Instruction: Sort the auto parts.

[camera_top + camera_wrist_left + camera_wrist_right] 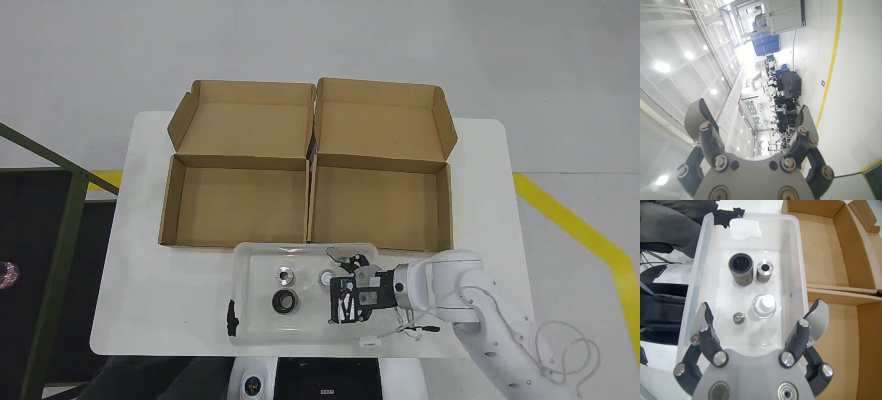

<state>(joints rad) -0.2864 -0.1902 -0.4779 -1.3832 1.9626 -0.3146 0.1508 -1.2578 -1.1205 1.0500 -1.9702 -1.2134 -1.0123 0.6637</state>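
A: While your right gripper (761,309) hangs over the clear bin (801,262), fingers spread wide and empty, what's the room like?

B: Tight. Bin walls flank you, and one finger lines up with the rim beside the cardboard boxes (836,332).

A: Parts?

B: Four on the bin floor, all upright, long axes vertical. The bearing sleeve (741,269) is just beside the slotted collet (764,271). The white-capped piece (765,306) and small stub (738,317) are nearer your fingers.

A: Left gripper (752,109)?

B: Spread open, empty, aimed off into the room.
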